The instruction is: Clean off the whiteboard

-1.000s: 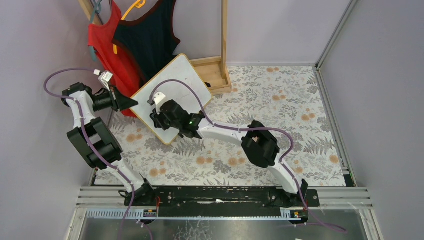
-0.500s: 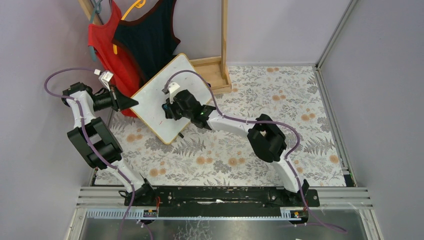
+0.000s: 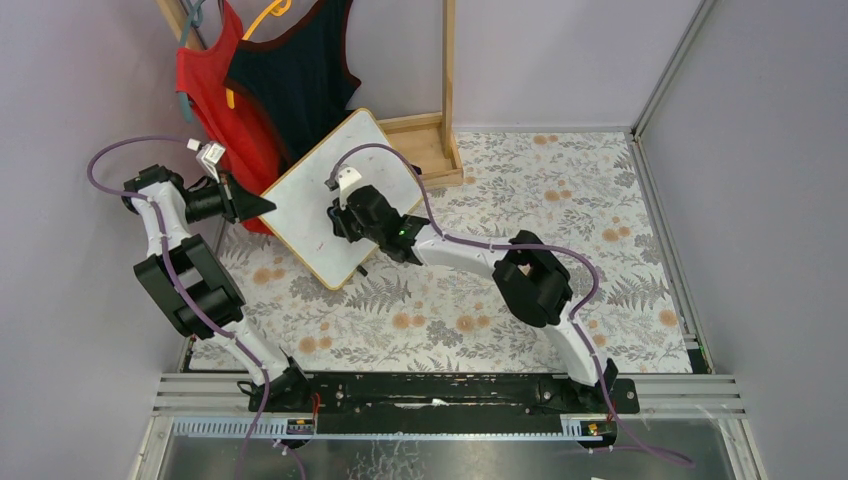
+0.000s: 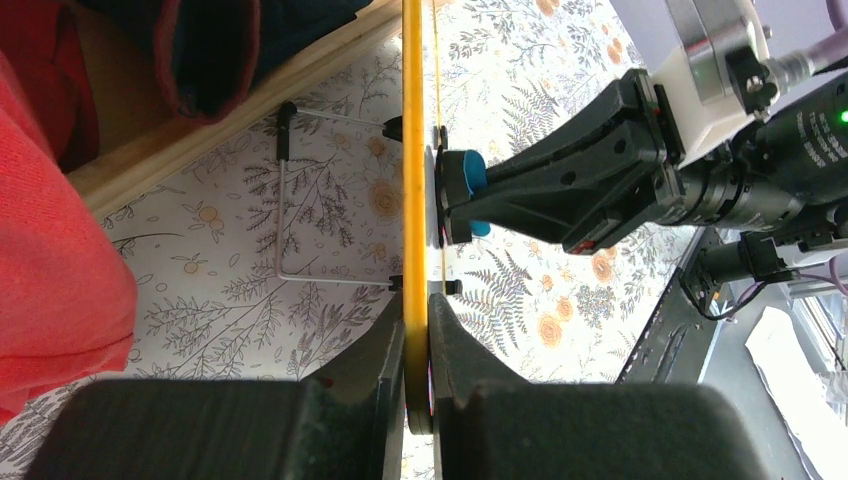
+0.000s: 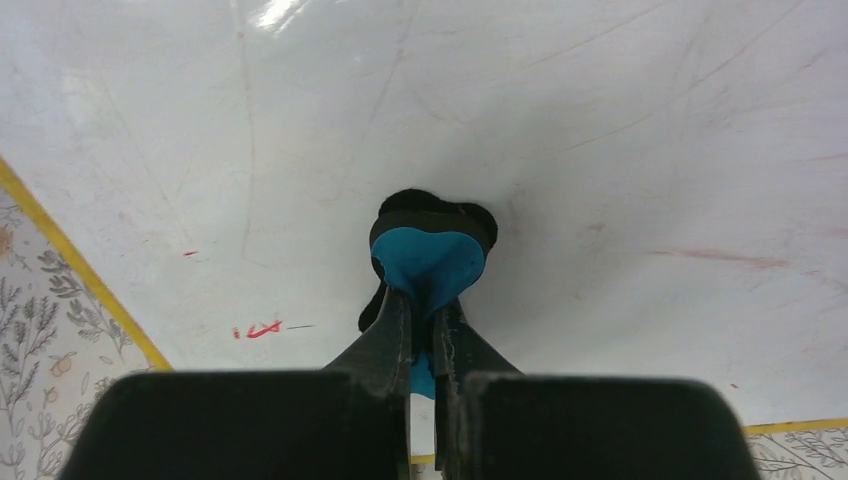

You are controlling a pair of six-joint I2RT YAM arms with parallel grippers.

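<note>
On the flowered desk [image 3: 600, 190], at its far left, the whiteboard [image 3: 300, 200] is held tilted, its edge clamped in the left claw [image 4: 417, 305]. A blue eraser [image 5: 428, 262] is pinched in the right claw [image 5: 425, 310] (the wiping arm) and pressed against the face. Small red marks [image 5: 258, 329] are left below-left of it, seemingly near the frame.

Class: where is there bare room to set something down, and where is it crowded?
Free: the floral cloth between the right arm and right wall; also between the arm bases. Crowded: far left, around whiteboard, clothes and wooden stand.
</note>
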